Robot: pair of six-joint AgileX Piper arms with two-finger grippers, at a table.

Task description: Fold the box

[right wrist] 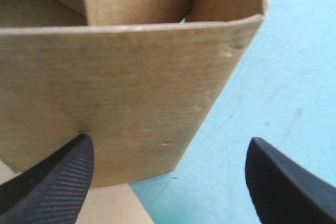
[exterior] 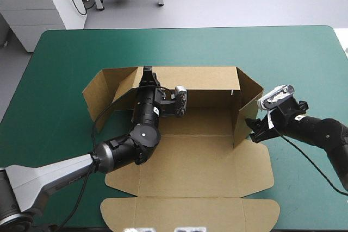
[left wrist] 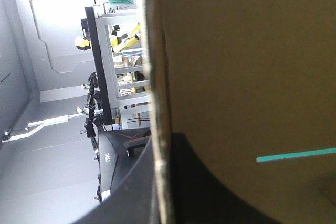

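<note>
- The brown box (exterior: 190, 156) is lying mid-counter (exterior: 65, 52), with its base and lid flat and its back and side walls standing.
- The left end effector (exterior: 147, 74) is pinching the back wall (exterior: 201, 80) at its top edge, fingers pressed together over the board.
- The right end effector (right wrist: 168, 179) is hanging spread just outside the right side wall (exterior: 247, 101), gripping nothing.
- The board is looking light and stiff, probably bending only at its creases, so pinching a thin edge near a fold is seeming the safest hold.

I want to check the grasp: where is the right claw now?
High view: the right claw stands open on the right side of the table, just outside the raised right wall of the box.
</note>
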